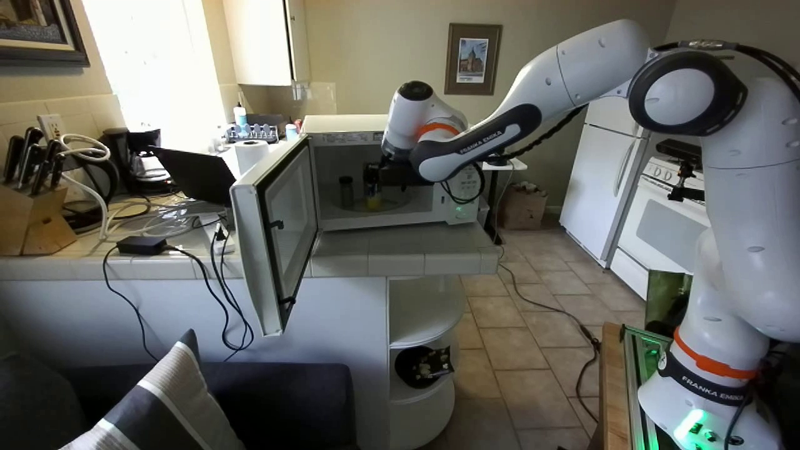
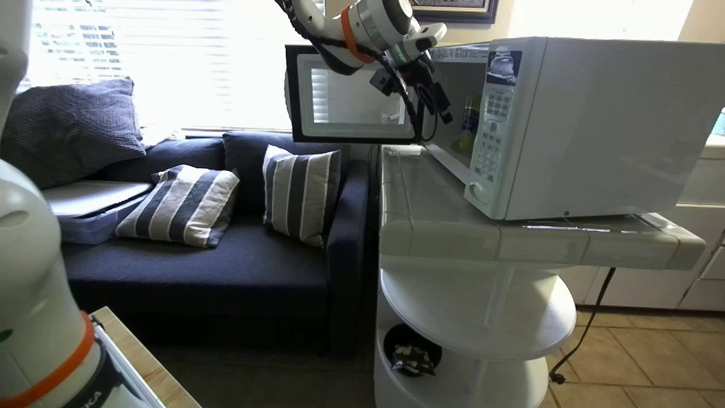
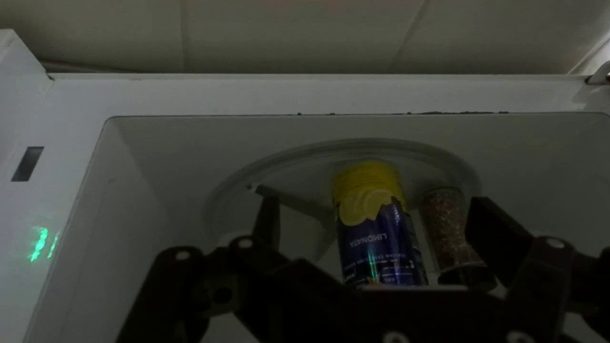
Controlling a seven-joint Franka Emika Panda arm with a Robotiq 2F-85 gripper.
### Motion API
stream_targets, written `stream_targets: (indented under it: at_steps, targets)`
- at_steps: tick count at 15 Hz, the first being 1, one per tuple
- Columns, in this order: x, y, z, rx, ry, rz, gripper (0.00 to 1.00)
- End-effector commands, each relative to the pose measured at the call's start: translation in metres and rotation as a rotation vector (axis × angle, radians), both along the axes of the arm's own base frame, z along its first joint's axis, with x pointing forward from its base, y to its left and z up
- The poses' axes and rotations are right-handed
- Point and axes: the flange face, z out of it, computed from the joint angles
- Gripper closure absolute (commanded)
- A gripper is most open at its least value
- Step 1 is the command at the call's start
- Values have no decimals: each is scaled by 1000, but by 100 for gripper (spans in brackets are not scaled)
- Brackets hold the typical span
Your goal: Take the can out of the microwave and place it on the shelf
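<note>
The can, blue with a yellow lower part, stands inside the open microwave (image 1: 344, 123) on its glass turntable. It shows in both exterior views (image 1: 373, 202) (image 2: 469, 123) and in the wrist view (image 3: 376, 233). My gripper (image 3: 375, 214) is open, with its two dark fingers spread apart. In the wrist view the can and a spice jar (image 3: 448, 224) both appear between the fingers; I see no finger touching the can. In an exterior view the gripper (image 1: 378, 175) is at the microwave opening, partly over the can. The shelf (image 1: 425, 306) is below the counter, also seen here (image 2: 481, 309).
The microwave door (image 1: 284, 225) hangs wide open past the counter edge. The lower shelf level holds a black bowl (image 1: 406, 367) with a patterned packet (image 1: 434, 364). A laptop (image 1: 199, 175), cables and a knife block (image 1: 34, 212) are on the counter. A sofa (image 2: 226, 272) stands beside it.
</note>
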Motion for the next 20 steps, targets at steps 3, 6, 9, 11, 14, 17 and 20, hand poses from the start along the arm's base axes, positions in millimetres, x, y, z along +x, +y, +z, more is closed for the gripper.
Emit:
stream_targets:
  at_steps: [3,6,9,11,14,17,20]
  targets:
    - [24,19,-24,-160,-64,-5,0]
    - [31,20,-35,-238,-92,-11,0]
    - [38,20,-42,-319,-119,22,0]
    - [43,20,-45,-365,-137,34,0]
    - [47,22,-47,-416,-164,57,0]
    - [50,20,-45,-448,-204,56,0]
    - [53,16,-45,-482,-240,63,0]
